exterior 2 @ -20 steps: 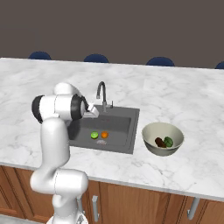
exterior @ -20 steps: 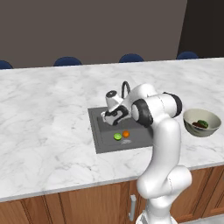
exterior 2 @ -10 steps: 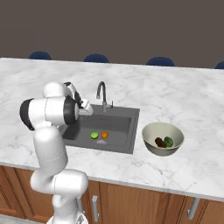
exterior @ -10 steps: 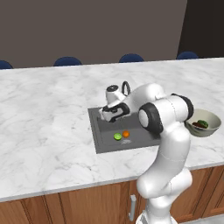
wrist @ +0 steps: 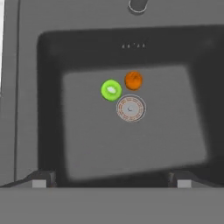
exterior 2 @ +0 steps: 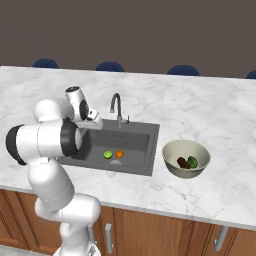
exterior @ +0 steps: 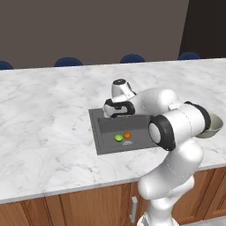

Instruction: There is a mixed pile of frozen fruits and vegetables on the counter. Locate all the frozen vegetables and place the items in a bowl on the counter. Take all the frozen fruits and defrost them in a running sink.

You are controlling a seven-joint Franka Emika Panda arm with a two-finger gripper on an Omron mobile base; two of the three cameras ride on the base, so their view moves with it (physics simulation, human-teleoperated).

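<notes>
The gripper point(wrist: 111, 178) is fully open and holds nothing, above the sink point(wrist: 52, 109). Below it, on the basin floor, the orange ball point(wrist: 133, 80) and lime-green piece point(wrist: 111, 90) lie side by side, beside the drain point(wrist: 131, 108).

- I see the orange ball point(wrist: 133, 80) and the lime-green piece point(wrist: 111, 90) side by side in the sink point(wrist: 52, 131).
- The dark brown piece point(exterior 2: 183, 162) and the dark green piece point(exterior 2: 192, 161) lie in the bowl point(exterior 2: 172, 148).

Both fruits point(wrist: 122, 86) lie side by side in the sink point(exterior 2: 137, 139) beside the drain point(wrist: 131, 108); both vegetables point(exterior 2: 187, 162) in the bowl point(exterior 2: 172, 150).
</notes>
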